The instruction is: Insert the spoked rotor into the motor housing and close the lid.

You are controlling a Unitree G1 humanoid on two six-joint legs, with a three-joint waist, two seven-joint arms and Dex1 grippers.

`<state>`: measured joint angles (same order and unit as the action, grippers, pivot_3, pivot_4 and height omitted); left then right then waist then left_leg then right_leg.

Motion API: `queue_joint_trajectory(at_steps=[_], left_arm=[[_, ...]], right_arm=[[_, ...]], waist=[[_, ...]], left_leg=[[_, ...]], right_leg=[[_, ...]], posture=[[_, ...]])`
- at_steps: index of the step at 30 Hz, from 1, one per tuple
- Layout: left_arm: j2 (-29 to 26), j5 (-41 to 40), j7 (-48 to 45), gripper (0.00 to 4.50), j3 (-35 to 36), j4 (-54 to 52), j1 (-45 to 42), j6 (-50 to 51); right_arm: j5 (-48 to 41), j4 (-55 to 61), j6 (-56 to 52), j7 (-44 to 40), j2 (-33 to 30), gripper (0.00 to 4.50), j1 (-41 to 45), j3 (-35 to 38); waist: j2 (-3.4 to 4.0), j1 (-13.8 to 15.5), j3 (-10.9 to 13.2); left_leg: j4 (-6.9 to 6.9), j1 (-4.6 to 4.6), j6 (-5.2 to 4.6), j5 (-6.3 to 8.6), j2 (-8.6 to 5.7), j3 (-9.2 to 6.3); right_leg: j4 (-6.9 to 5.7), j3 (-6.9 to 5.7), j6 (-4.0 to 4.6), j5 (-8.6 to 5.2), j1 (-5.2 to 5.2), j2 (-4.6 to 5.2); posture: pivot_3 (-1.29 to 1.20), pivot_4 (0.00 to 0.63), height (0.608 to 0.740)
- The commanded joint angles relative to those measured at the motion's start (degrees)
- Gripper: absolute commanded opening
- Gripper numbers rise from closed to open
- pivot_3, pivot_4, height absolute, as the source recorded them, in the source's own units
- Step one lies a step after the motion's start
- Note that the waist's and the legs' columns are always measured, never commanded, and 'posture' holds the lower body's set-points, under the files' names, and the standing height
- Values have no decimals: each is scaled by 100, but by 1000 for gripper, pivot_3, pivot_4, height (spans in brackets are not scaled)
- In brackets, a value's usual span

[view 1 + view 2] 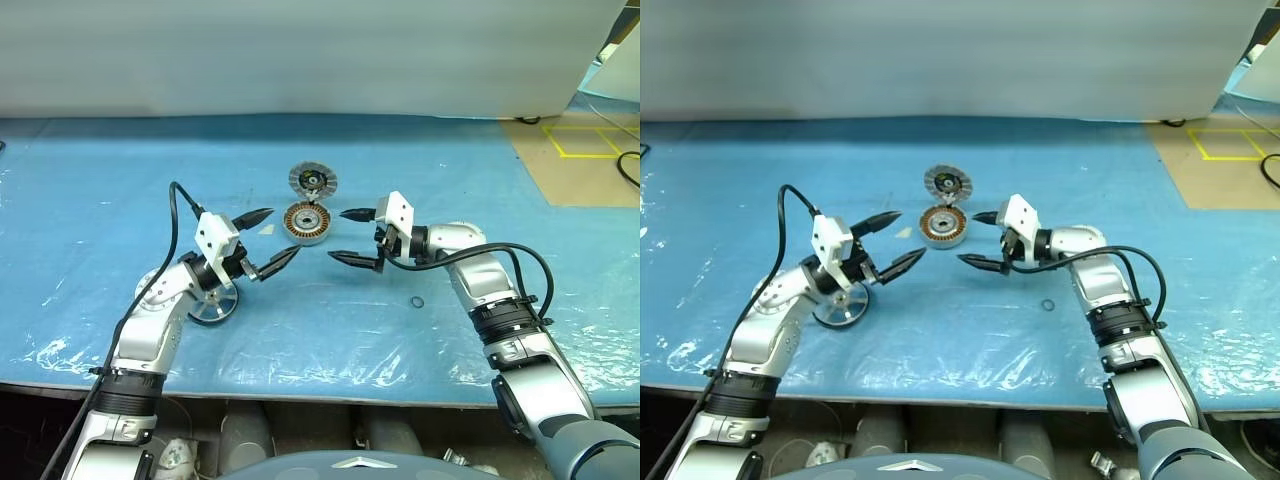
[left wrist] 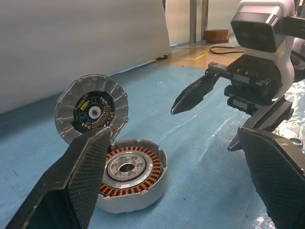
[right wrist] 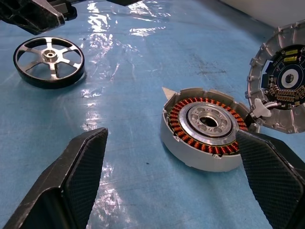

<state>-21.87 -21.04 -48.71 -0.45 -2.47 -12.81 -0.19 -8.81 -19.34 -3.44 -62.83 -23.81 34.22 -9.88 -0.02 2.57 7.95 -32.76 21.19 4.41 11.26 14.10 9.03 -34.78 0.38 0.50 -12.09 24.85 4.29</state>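
The motor housing (image 1: pixel 306 222) lies at the table's centre, showing its copper windings and silver hub (image 3: pixel 206 120). Its lid (image 1: pixel 312 181) stands hinged up behind it, inner face toward me. The spoked rotor (image 1: pixel 213 305) lies flat on the table at the near left, partly under my left wrist and apart from the housing. My left gripper (image 1: pixel 283 232) hovers open just left of the housing, holding nothing. On the housing's right my right gripper (image 1: pixel 337 234) hovers open and empty, its tips facing the left gripper's.
A tiny black ring (image 1: pixel 417 302) lies on the blue plastic-covered table (image 1: pixel 90 220) near my right forearm. A small white scrap (image 1: pixel 266 229) sits just left of the housing. A pale screen (image 1: pixel 300 50) closes off the back, and the table's front edge (image 1: pixel 330 395) is close.
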Motion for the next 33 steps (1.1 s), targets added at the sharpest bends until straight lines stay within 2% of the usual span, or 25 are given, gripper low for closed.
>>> queue_joint_trajectory(at_steps=[1,18,26,33], left_arm=[[-40,-13,-18,4492,82,-73,61,-125],[-323,-49,-71,4492,206,-271,543,-109],[-475,-100,-85,4492,378,-282,706,-110],[-499,-100,-85,4492,423,-259,731,-118]], right_arm=[[-53,122,99,-29,-23,4500,84,51],[-72,398,53,103,202,4500,223,-7],[547,481,-151,37,328,4500,778,-749],[1508,-482,439,147,433,4500,1616,-1440]], waist=[[0,0,0],[0,-4,0],[1,-19,1],[-1,-21,2]], left_leg=[[0,0,0,0,0,0],[0,-1,-1,0,2,0],[0,-3,0,0,3,0],[-1,-1,1,0,2,0]], right_leg=[[0,0,0,0,0,0],[-2,0,0,0,1,-1],[-4,0,0,0,0,-1],[-3,-1,0,0,0,-1]], posture=[[0,150,740],[0,150,740],[0,150,740],[0,150,740]])
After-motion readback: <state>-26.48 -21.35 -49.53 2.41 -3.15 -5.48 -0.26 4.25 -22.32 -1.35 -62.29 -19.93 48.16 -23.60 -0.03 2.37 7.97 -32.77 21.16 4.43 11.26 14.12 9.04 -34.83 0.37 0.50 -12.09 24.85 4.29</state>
